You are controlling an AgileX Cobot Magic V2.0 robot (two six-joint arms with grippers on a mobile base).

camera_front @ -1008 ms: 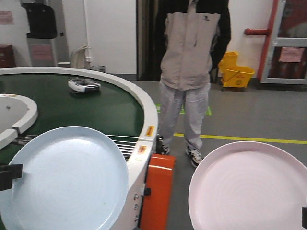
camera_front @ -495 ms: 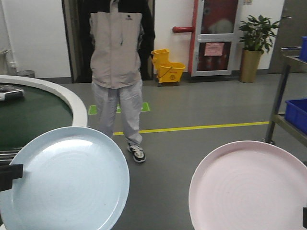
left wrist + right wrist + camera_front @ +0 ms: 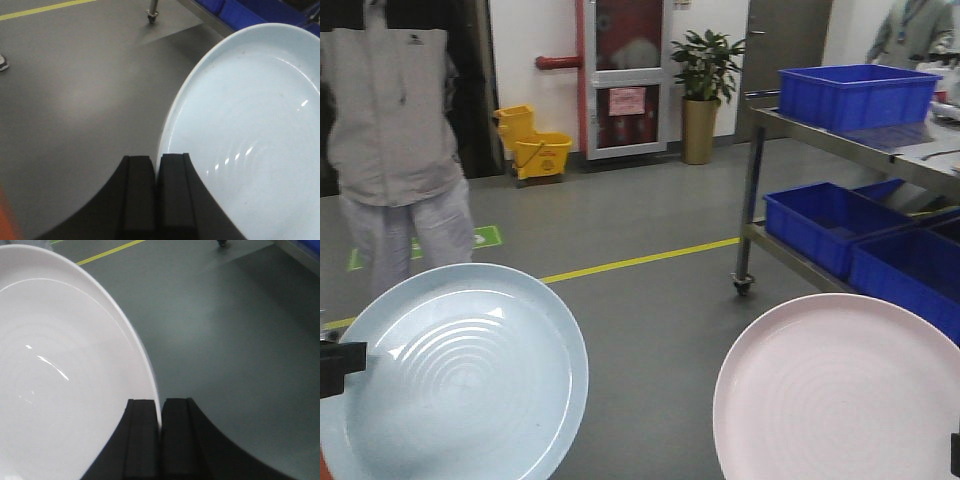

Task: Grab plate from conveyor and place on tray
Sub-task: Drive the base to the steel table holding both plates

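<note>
Left gripper (image 3: 156, 161): two flat matte black pads, square-edged, clenched on the rim of the pale blue plate (image 3: 460, 375). From the left wrist view I see the rim pinched edge-on in the thin slit between them.

Pale blue plate: round, shallow and glossy, with fine concentric ridges in the well and a smooth raised lip. It is held off the ground at lower left of the front view, over the floor (image 3: 650, 320), which is smooth grey with a dull sheen.

Person (image 3: 395, 110), behind the blue plate: grey zip jacket and pale trousers, head out of frame.

Mop bucket (image 3: 535, 145): yellow moulded plastic, against the far wall.

Cabinet door (image 3: 620, 75): red frame, glazed panel with a pink notice.

Potted plant (image 3: 705, 65): leafy green in a tall brass-coloured cylinder.

Floor line (image 3: 640, 260): a narrow yellow strip running aslant across the grey.

Pink plate (image 3: 840, 400): a round, glossy twin in very pale pink with faint rings, carried at lower right, well apart from the blue one.

Right gripper (image 3: 160, 407): the same black pads, shut tight on the pink plate's thin lip, which I see passing between them in the right wrist view.

Trolley (image 3: 752, 190): steel tube legs on castors, with flat metal shelves.

Blue bins (image 3: 860, 95): rectangular rigid plastic, one on the top shelf and more on the shelf below.
</note>
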